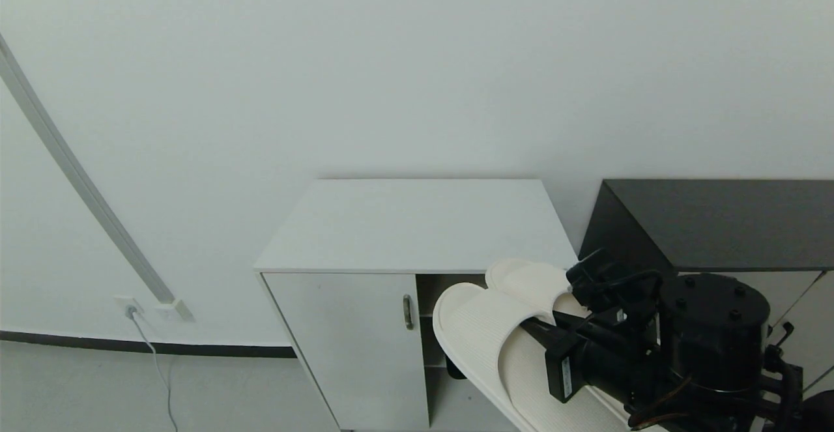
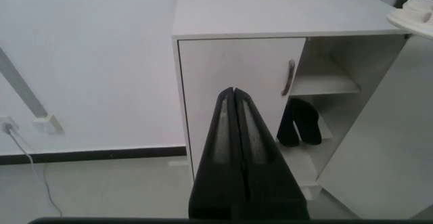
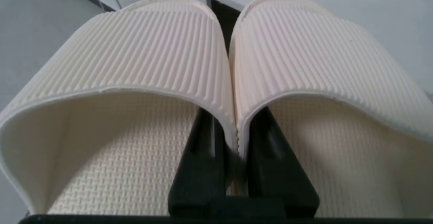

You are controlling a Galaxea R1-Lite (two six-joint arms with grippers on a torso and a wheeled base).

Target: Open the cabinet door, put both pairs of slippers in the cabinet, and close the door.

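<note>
A pair of cream ribbed slippers [image 1: 485,328] hangs in the air in front of the white cabinet's [image 1: 404,223] open right half. My right gripper [image 3: 230,132] is shut on the two inner side walls of the cream slippers [image 3: 155,55], pinching them together. The cabinet's left door [image 2: 233,65] with its metal handle [image 2: 289,77] is closed, and the right door [image 2: 389,136] is swung open. A pair of black slippers [image 2: 301,122] stands on a lower shelf inside. My left gripper [image 2: 233,94] is shut on nothing, off to the cabinet's front left.
A black cabinet [image 1: 717,223] stands just right of the white one. A wall socket with a cable [image 1: 130,308] and a slanted wall conduit [image 1: 78,178] are at the left. Bare grey floor [image 1: 130,393] lies in front of the wall.
</note>
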